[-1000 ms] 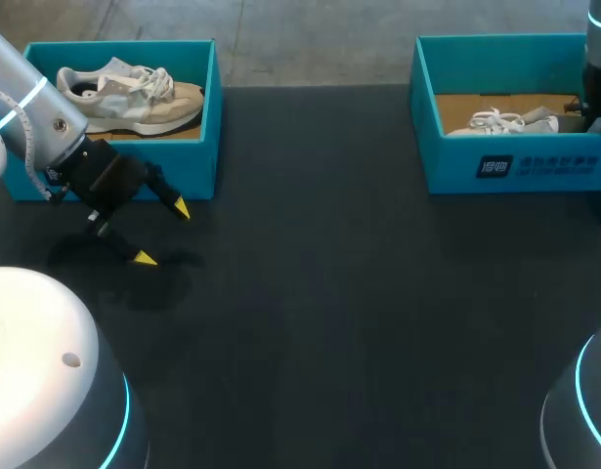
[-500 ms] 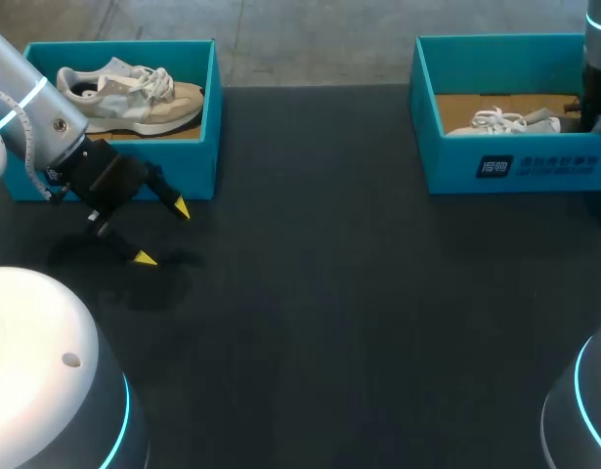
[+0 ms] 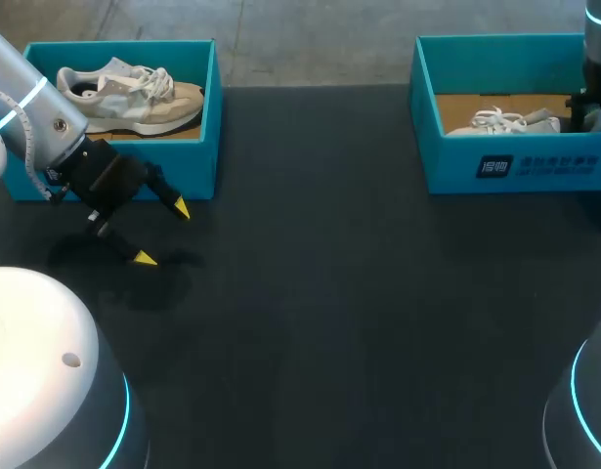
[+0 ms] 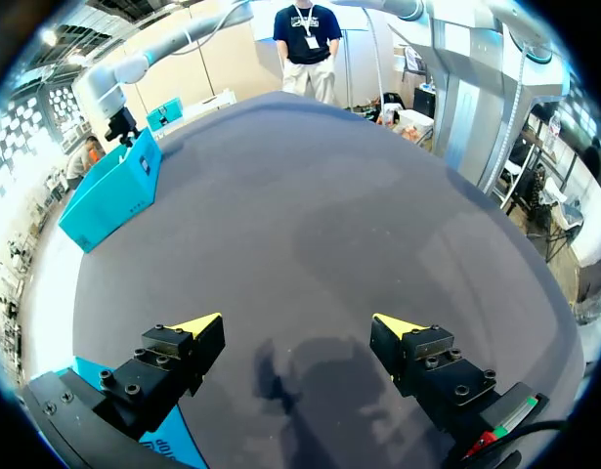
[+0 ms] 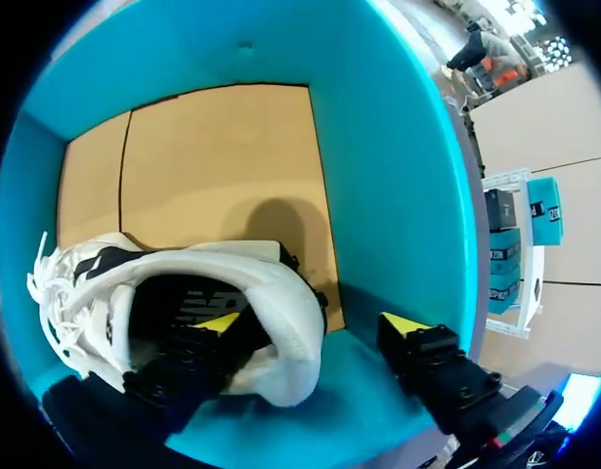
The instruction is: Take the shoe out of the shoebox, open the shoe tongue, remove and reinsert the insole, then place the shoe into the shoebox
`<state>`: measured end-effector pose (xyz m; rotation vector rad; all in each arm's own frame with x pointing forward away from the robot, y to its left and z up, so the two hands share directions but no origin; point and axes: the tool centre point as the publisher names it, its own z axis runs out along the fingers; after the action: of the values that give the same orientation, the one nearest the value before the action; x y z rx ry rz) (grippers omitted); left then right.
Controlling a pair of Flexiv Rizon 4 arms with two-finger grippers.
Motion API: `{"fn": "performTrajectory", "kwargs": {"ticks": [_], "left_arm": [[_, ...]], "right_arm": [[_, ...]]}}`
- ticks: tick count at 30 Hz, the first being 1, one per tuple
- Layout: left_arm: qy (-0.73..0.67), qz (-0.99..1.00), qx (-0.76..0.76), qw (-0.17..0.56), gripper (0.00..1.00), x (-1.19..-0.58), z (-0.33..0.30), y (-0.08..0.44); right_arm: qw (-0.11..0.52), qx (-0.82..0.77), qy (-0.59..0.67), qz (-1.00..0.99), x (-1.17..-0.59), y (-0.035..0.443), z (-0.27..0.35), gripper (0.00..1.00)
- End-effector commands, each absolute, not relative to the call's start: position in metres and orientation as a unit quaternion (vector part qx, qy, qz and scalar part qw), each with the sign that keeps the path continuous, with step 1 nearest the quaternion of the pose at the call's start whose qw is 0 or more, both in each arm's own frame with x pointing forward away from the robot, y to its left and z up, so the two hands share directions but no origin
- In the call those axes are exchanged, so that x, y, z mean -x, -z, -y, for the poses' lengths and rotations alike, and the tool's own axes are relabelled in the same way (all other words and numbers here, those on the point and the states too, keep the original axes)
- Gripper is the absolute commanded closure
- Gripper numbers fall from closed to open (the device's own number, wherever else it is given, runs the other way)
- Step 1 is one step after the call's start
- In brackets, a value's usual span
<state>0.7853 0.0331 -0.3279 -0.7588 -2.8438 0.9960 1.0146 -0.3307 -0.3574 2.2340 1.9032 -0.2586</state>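
Observation:
A white shoe with white laces stands upright on the brown floor of the right teal shoebox. My right gripper is open at its heel. One finger sits inside the shoe's opening and the other stands clear outside the heel, by the box wall. From the head view this shoe shows over the right box's front wall, with my right arm above it. My left gripper hangs open over the dark table, empty.
A second teal shoebox at the back left holds a beige and white shoe; my left gripper is just in front of it. The left wrist view shows the right shoebox far across the dark table.
My right gripper's fingers have spread apart and let go of the shoe's heel, and the right arm has shifted slightly. The left arm has not moved.

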Motion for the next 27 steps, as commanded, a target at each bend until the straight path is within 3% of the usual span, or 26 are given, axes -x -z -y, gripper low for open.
{"fn": "performTrajectory", "kwargs": {"ticks": [1,27], "left_arm": [[-0.319,0.915,0.245,0.019,0.0,-0.786,-0.033,0.328],[-0.319,0.915,0.245,0.019,0.0,-0.786,-0.033,0.328]], "right_arm": [[0.103,-0.755,0.086,-0.642,-1.012,0.346,0.327,0.0],[0.096,-0.749,0.05,-0.653,-1.002,0.255,0.286,0.0]]}}
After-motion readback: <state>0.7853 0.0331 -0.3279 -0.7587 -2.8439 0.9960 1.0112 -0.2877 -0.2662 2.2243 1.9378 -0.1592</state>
